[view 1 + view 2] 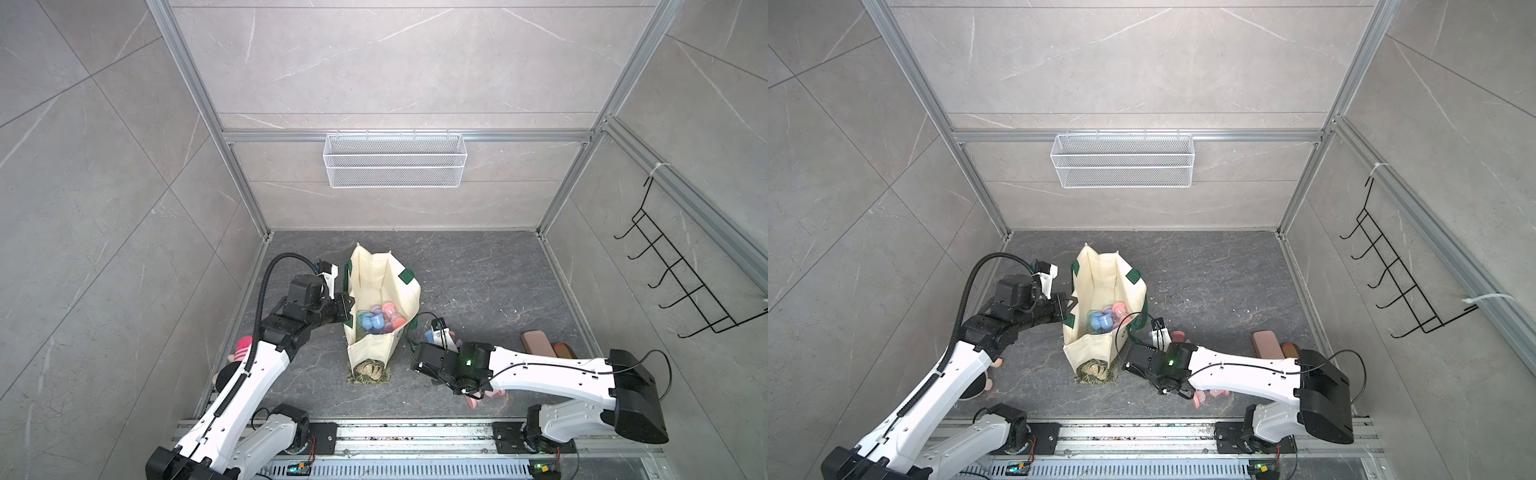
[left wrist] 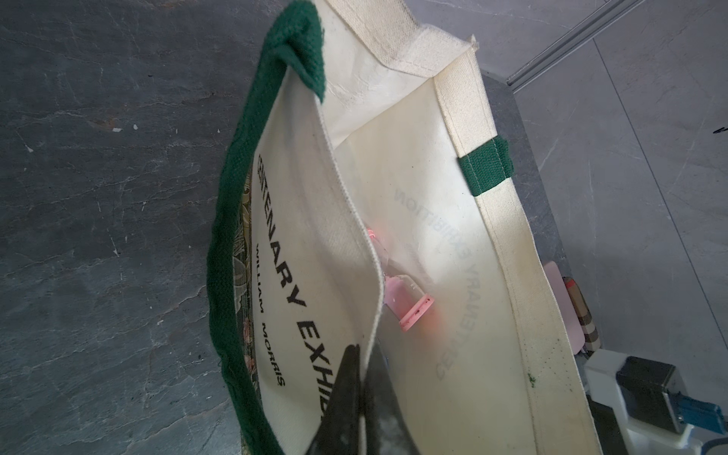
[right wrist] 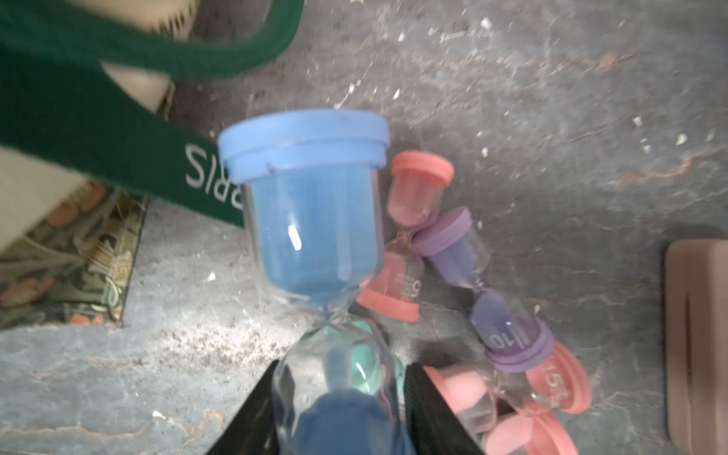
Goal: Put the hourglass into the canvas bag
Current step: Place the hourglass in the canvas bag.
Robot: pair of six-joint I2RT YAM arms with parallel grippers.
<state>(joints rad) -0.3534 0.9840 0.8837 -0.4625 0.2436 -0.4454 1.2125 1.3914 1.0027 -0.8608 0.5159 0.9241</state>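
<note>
The cream canvas bag [image 1: 374,274] [image 1: 1100,274] stands open-topped in the middle of the dark floor, with several coloured hourglasses [image 1: 380,318] lying in its bottom. My left gripper [image 2: 364,354] [image 1: 348,309] is shut on the bag's left wall edge [image 2: 354,236]. A pink hourglass [image 2: 409,311] shows inside the bag. My right gripper [image 3: 340,370] is just right of the bag, shut on a blue hourglass [image 3: 311,205] [image 1: 429,335] by its lower glass bulb. That hourglass's blue cap points toward the bag's green strap [image 3: 118,138].
Loose pink [image 3: 405,275] and purple hourglasses [image 3: 472,275] lie on the floor under the right wrist. A flat pink case [image 1: 538,343] [image 3: 697,335] lies to the right. A striped plush toy [image 1: 243,349] sits behind the left arm. A white wire basket [image 1: 395,160] hangs on the back wall.
</note>
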